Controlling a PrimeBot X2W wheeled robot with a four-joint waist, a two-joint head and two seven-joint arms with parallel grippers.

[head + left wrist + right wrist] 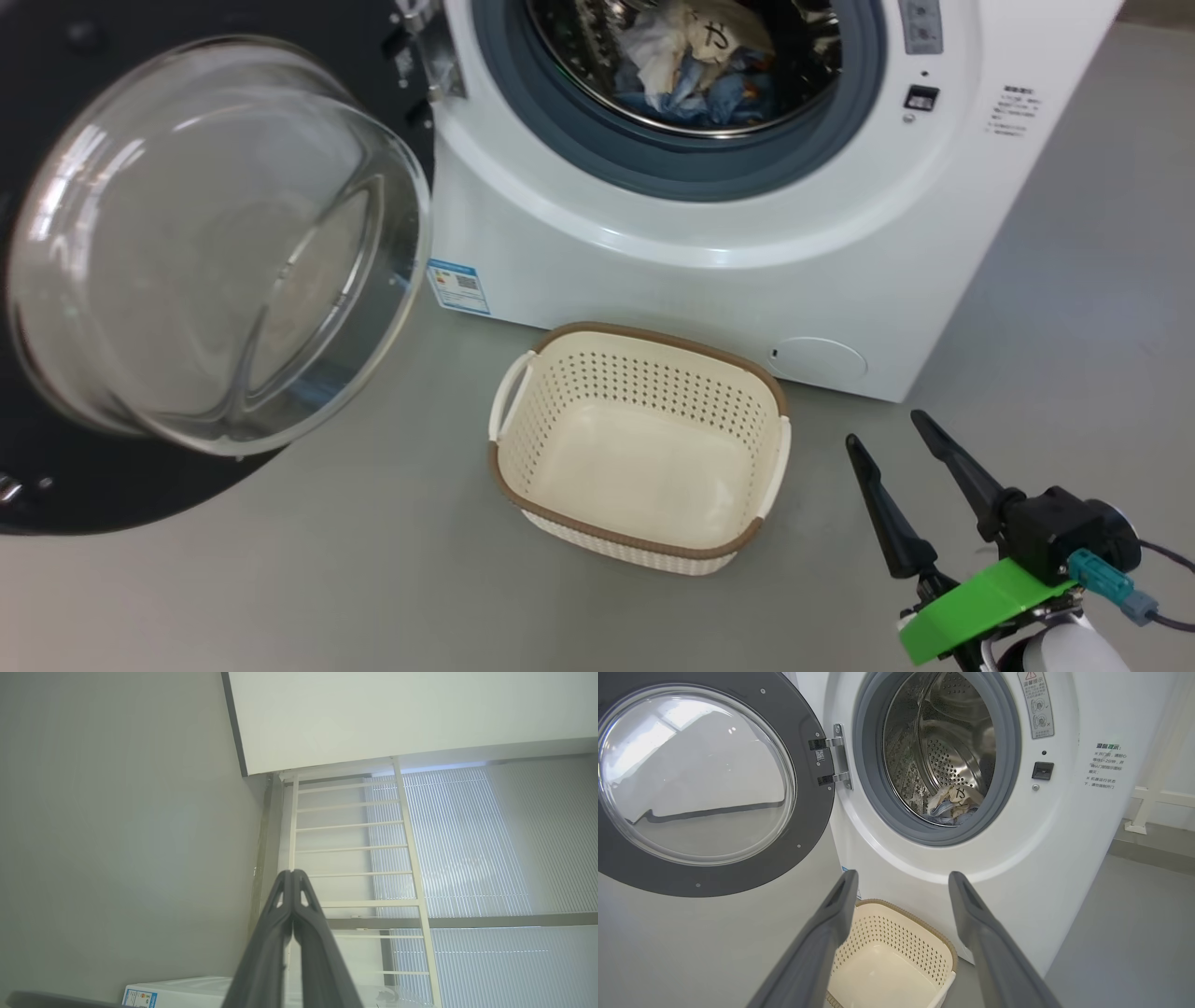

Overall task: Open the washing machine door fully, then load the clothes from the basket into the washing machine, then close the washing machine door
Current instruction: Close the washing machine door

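**Door swung open, clothes in the drum**

Head view: I see the door swung wide to the left of the washer, glass bowl facing me. The clothes, white and blue, lie in the drum. The basket sits on the floor just in front of the washer, its cream bottom bare. A blue sticker marks the washer's lower left corner. My right gripper hangs at lower right, near the basket but apart from it, fingers spread wide and holding nothing.

Left wrist view: the left gripper is pressed shut, tips touching, nothing between them. It points at a white rack. The washer's lower corner shows at the bottom edge.

Right wrist view: the spread fingers frame the basket's rim below. The clothes sit low in the steel drum, and the door stands open on the left.
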